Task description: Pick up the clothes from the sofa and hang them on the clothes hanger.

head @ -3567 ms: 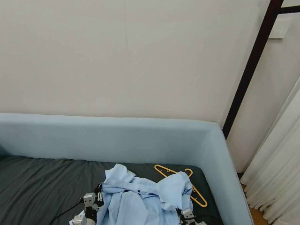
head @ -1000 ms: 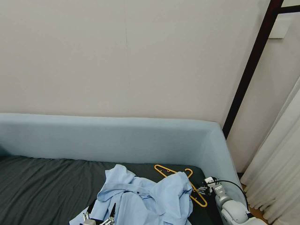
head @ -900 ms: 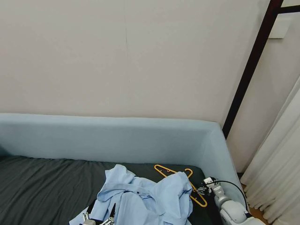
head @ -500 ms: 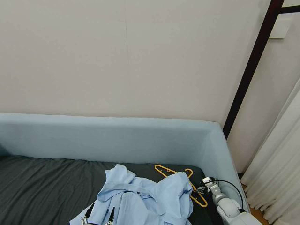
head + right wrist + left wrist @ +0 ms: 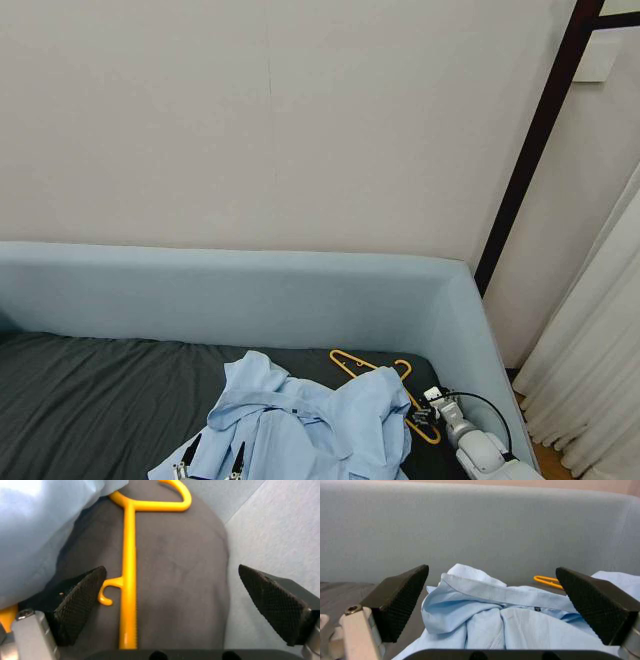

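Left gripper sits low at the front edge of the sofa, fingertips pointing toward the backrest, over the near-left part of the shirt. In the left wrist view the left gripper has its fingers spread wide with nothing between them, and the shirt collar lies beyond them. The shirt is light blue, crumpled in a heap on the dark grey seat, toward the right end. The orange hanger lies flat in the seat's back right corner, hook end toward the backrest, one side tucked under the shirt. The right arm comes in from the lower right along the sofa's right armrest, white forearm angled up toward the backrest, with a black cable looped over the wrist. The right gripper is just beside the hanger's near end. In the right wrist view the right gripper is wide apart over the seat. The hanger bar runs through the gap, touching neither finger, with the shirt edge beside it.
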`<state>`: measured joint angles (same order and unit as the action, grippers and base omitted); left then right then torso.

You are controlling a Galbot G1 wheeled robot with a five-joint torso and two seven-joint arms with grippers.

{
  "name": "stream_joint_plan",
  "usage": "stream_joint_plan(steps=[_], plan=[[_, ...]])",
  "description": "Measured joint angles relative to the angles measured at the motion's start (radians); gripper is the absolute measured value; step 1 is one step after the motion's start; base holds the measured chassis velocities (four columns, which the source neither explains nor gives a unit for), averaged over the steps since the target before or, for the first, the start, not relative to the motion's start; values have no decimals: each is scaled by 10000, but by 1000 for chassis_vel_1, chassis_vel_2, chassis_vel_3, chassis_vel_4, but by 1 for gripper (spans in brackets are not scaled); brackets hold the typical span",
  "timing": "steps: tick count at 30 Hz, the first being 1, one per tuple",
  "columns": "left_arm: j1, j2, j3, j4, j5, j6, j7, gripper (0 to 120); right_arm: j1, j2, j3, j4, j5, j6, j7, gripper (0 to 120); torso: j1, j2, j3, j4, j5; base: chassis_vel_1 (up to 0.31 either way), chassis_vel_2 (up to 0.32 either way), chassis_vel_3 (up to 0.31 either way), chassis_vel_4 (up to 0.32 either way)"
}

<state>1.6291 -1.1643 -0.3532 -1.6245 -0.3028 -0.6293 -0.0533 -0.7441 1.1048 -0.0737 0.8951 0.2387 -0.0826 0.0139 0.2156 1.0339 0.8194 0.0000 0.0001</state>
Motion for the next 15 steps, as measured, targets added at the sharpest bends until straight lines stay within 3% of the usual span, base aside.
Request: stream_joint_plan(steps=[5,9,15], plan=[[23,-5,-18,2,-14,-36,-6,100,42,53,-34,61,723,-495,-118,96,0,0,0,-1,0,0,0,0,0],[27,-41,-25,28,-14,-66,-7,100,48,72,-17,216,2005,-1103,-554,79,0,1,-1,-2,-2,0,0,0,0],[9,-66,-25,45,-18,-70,-7,100,63,57,-47,318,2516,-1297,-823,59,-1,0,-1,-2,1,0,0,0,0]])
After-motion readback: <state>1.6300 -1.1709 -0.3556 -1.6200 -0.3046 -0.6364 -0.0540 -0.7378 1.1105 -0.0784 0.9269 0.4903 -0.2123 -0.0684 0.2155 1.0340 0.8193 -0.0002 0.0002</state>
